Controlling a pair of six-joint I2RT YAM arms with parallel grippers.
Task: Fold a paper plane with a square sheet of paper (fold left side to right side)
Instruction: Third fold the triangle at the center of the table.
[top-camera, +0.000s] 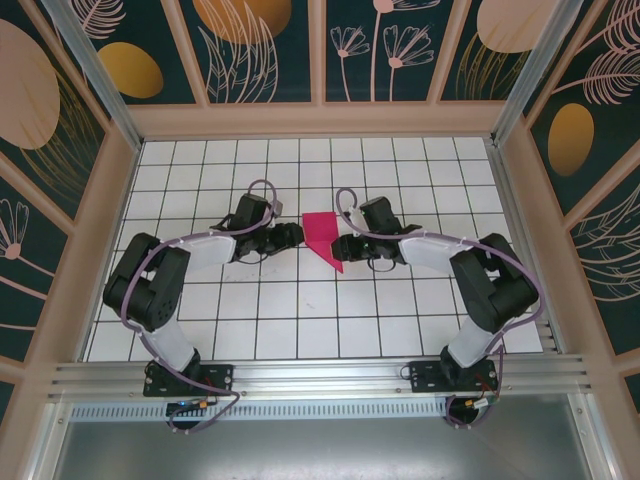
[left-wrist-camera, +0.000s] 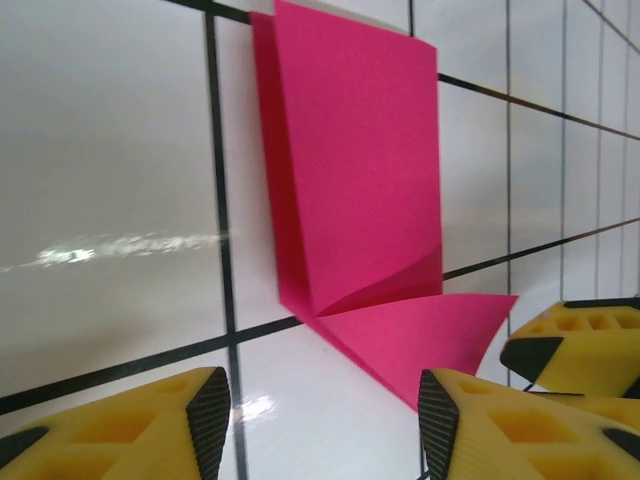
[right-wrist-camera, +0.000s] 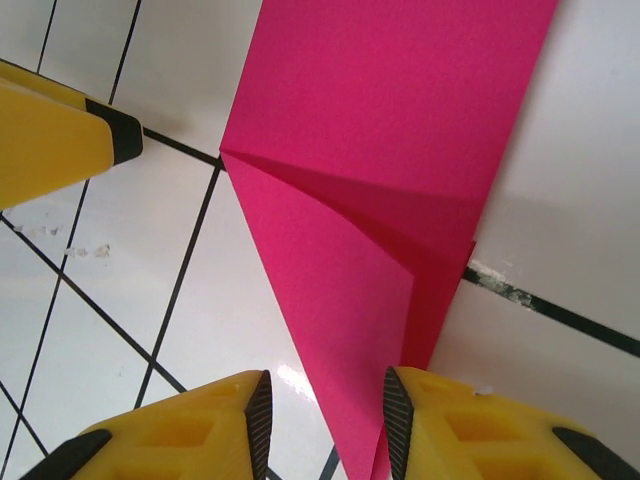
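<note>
Magenta paper (top-camera: 321, 234) lies on the gridded worktop (top-camera: 300, 320), between the two end effectors. It is folded into a tapering shape, with a straight wide edge at the end away from the arm bases that narrows to a point at the near end. Its long axis runs far to near, across the line joining the end effectors, and the point leans a little toward the right end effector (top-camera: 344, 247). The left end effector (top-camera: 293, 236) sits just beside the paper's left edge. In its wrist view its jaws stand wide apart and empty, with the paper ahead of them and a diagonal fold showing near the tip. The right end effector's jaws are partly apart. The paper's pointed end lies in the gap, close against one pad (right-wrist-camera: 397, 425) and clear of the other, unclamped.
</note>
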